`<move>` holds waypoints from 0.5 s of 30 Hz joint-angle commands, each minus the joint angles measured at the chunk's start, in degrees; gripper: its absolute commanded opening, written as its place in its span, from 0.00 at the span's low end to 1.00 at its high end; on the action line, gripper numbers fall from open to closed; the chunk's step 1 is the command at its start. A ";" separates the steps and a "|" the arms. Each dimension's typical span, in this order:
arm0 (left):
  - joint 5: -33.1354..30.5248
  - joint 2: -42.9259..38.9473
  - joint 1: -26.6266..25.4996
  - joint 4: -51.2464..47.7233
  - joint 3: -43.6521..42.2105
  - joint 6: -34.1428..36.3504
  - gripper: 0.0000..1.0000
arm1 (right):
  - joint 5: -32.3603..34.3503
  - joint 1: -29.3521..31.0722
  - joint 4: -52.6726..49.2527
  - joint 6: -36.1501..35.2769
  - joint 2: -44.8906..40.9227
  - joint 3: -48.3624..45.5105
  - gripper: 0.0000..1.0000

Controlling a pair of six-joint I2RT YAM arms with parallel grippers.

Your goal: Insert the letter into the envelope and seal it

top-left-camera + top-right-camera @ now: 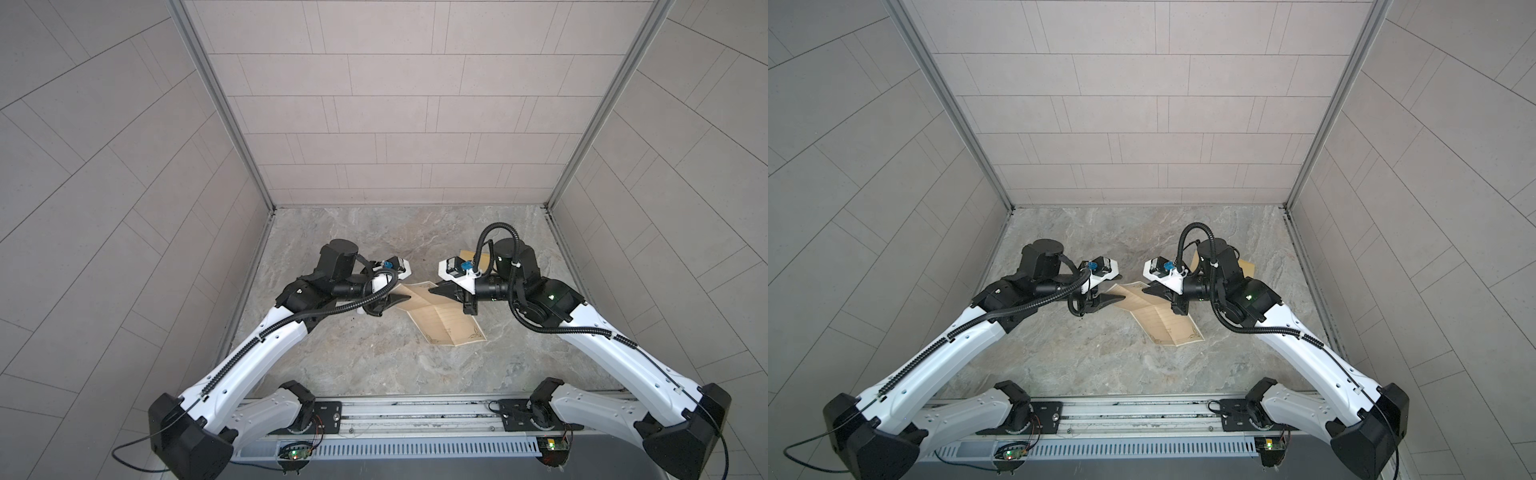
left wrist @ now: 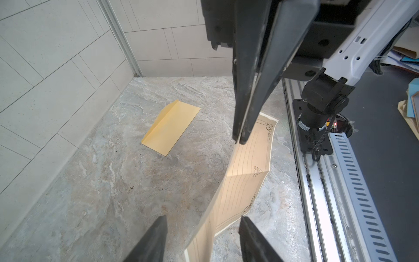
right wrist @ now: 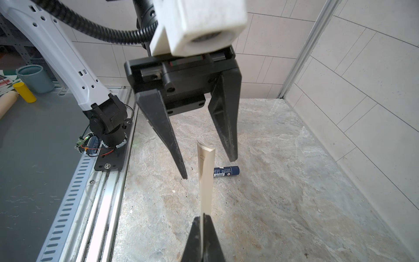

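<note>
Currently, right end effector [image 3: 202, 219] is clamped together on one edge of the letter [image 1: 446, 322], mid-tabletop [image 1: 374, 365]. Left end effector [image 3: 208, 167] has its jaws apart, straddling the sheet's opposite end and clear of the paper. Sheet is creased, trailing toward 5 o'clock. Envelope [image 2: 171, 128] lies flat at 1 o'clock of letter, flap open.

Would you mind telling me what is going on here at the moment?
The right hand is shut on one edge of the letter, holding it raised above the table. The left hand is open, its fingers either side of the opposite end, not gripping. The envelope lies apart on the table, flap open.
</note>
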 commanded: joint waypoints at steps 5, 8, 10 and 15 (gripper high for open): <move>0.18 0.09 -1.47 -0.66 1.85 0.71 0.27 | 1.32 0.62 2.02 -0.83 -1.29 0.29 0.00; -0.62 0.01 -1.92 -0.61 1.95 0.69 0.11 | 2.57 0.70 3.04 0.15 -1.53 -0.09 0.00; -1.55 -0.08 -2.18 -0.57 1.95 0.77 0.02 | 3.83 0.79 3.39 0.91 -1.57 -0.22 0.00; -6.93 -1.27 -2.58 -0.66 1.68 1.35 0.00 | 10.18 0.78 3.03 3.29 -2.01 -0.17 0.29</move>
